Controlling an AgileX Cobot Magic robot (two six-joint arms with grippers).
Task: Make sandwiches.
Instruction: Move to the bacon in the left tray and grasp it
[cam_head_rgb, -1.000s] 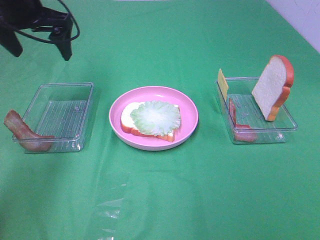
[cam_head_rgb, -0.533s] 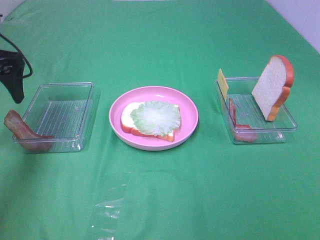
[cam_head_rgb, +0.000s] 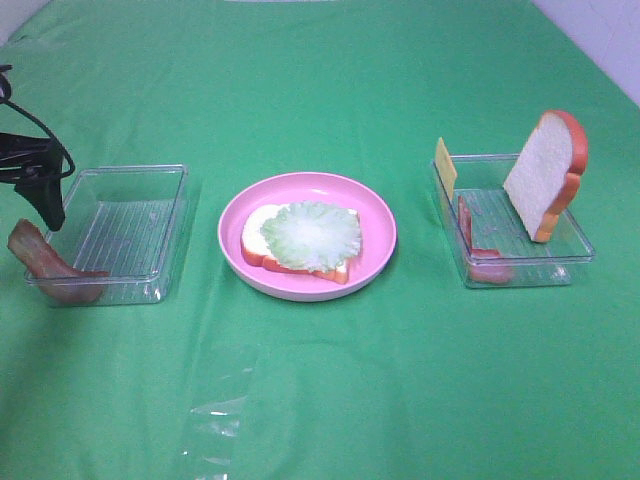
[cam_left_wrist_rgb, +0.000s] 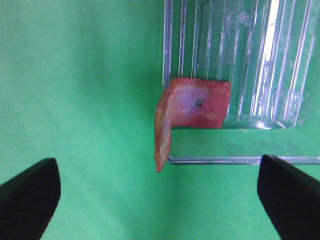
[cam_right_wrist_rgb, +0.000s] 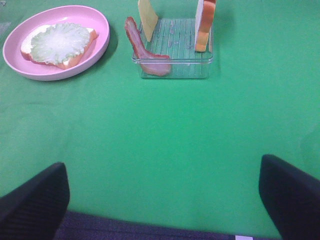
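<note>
Pose — left tool (cam_left_wrist_rgb: 159, 199) pointing down, spread wide, above bacon strip (cam_left_wrist_rgb: 192, 106) draped over tray (cam_left_wrist_rgb: 225, 160) wall.

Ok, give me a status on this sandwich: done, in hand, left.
Done: a bread slice with lettuce on top lies on the pink plate. In hand: nothing gripped yet; the open left gripper hovers over the bacon strip draped over the edge of the left tray. Left: bacon, the cheese square and the second bread slice, both propped in the right tray.
</note>
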